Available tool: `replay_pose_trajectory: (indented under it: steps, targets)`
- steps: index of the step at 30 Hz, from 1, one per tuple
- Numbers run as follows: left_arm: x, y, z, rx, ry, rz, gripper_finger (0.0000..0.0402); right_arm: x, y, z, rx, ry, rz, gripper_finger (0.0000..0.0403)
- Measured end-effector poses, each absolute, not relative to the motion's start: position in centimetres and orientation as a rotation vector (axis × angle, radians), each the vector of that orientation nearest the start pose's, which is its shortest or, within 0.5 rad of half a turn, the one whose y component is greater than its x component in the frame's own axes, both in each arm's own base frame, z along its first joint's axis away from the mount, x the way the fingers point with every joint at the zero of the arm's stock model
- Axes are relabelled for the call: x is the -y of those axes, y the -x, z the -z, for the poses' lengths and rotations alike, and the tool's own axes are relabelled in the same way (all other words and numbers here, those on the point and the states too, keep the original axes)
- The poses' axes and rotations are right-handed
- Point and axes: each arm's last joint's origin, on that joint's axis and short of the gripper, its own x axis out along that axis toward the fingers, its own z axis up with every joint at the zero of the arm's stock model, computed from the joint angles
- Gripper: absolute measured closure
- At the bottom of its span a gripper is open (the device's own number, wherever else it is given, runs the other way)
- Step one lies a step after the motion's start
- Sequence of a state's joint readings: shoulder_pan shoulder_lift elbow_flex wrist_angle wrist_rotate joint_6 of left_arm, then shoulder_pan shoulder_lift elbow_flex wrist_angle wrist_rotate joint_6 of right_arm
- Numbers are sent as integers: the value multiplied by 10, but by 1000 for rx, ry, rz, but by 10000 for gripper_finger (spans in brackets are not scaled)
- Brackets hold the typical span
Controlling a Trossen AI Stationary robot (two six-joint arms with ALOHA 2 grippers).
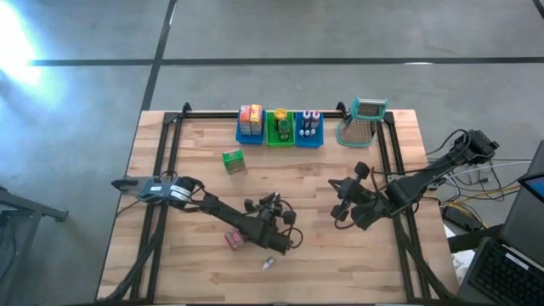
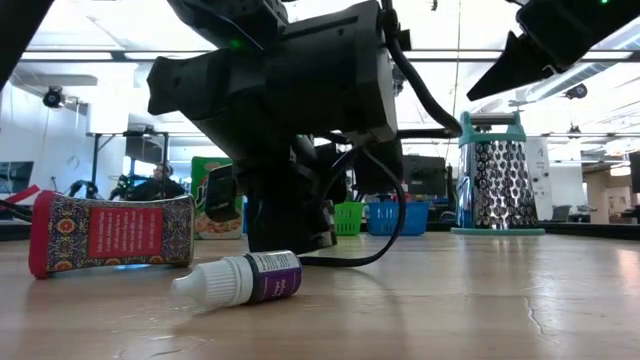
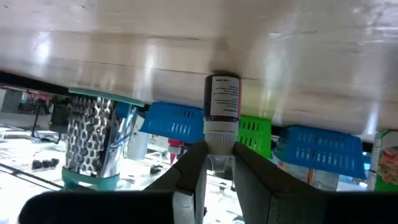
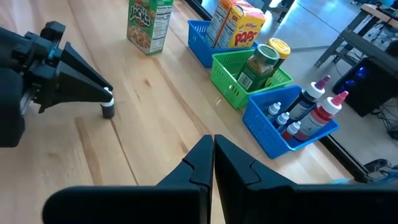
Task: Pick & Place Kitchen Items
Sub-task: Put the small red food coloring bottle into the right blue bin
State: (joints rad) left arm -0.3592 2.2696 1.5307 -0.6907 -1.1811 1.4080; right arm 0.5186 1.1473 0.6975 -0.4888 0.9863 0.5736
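My left gripper (image 3: 219, 163) reaches over the table's middle (image 1: 285, 218) and is shut on a small purple-labelled bottle (image 3: 222, 102), which also shows under its fingertips in the right wrist view (image 4: 108, 109). My right gripper (image 4: 213, 148) is shut and holds nothing, hovering right of centre (image 1: 340, 202). A second small purple bottle (image 2: 245, 280) lies on its side near the near edge (image 1: 269, 264). A pink-red packet (image 2: 110, 232) lies flat beside it (image 1: 234, 240). A green box (image 1: 234, 161) stands upright on the table toward the far side. My left gripper pinches the bottle's white cap end (image 3: 219, 142) between its two fingers (image 3: 193, 168). The fingers come slanting from the near side and above. The bottle stands upright with its base (image 4: 108, 114) on the table.
Three bins sit at the far edge: a blue bin (image 1: 251, 132) with yellow-red boxes, a green bin (image 1: 280, 136) with two jars, and a blue bin (image 1: 308, 136) with small bottles. A metal grater (image 1: 364, 123) stands to their right. Bare wood (image 1: 195, 263) lies at near left.
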Motion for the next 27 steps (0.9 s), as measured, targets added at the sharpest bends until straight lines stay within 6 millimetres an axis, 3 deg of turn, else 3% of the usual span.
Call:
replay_pose_trajectory:
  steps: [15, 27]
  targets:
    - [124, -407, -109, 2059, 2970, -290, 327, -82, -192, -224, -534, 106, 601, 394]
    - [131, -424, -133, 2100, 3086, -229, 225, -82, -192, -224, -545, 97, 584, 394]
